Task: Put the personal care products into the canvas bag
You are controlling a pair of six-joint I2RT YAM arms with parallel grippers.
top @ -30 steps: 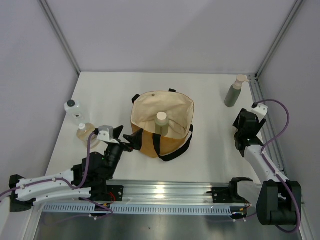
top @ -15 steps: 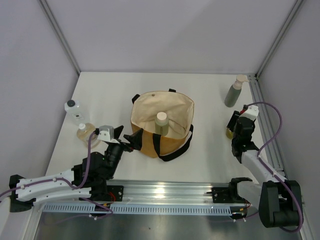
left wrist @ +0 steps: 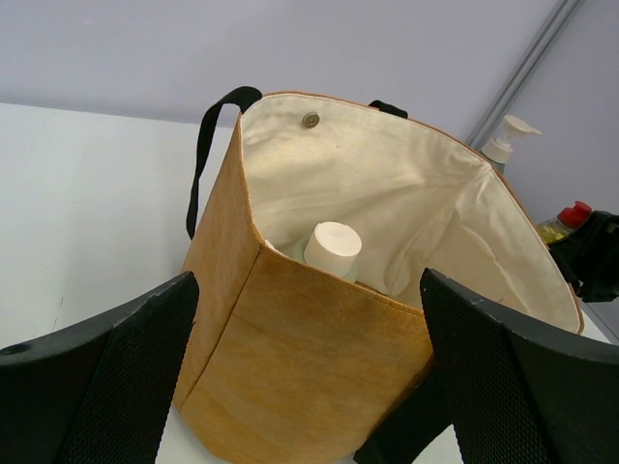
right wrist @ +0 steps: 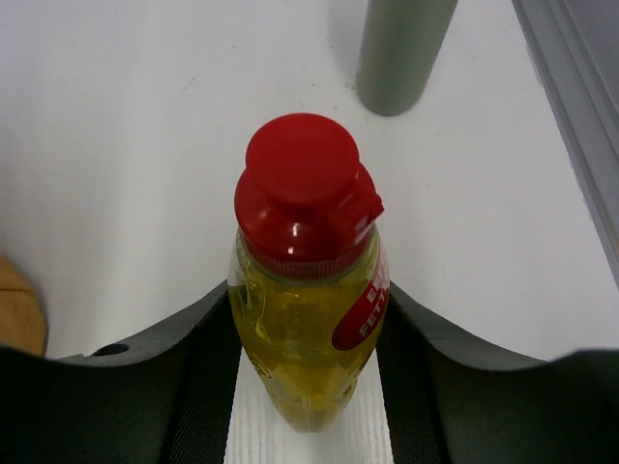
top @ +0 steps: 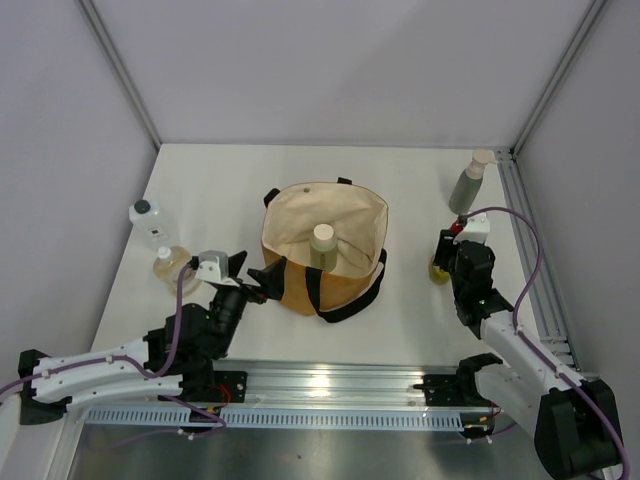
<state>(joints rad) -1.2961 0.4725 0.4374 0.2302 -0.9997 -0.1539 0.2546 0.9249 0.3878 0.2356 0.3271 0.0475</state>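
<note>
I see beige-capped bottle [top: 323,240] inside canvas bag [top: 296,212]. Right gripper [right wrist: 308,324] clamps yellow bottle [right wrist: 306,275], left gripper [left wrist: 308,285] agape. Three bottles left on table.

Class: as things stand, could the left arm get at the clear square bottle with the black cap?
Probably yes. The left hand is open and empty beside the canvas bag, and the clear bottle stands unobstructed to its left; only the amber bottle stands near that path.

Canvas bag [top: 295,285] mid-table (a bottle [top: 323,237] inside); pump bottle [top: 466,188] stands at far-right corner
</note>
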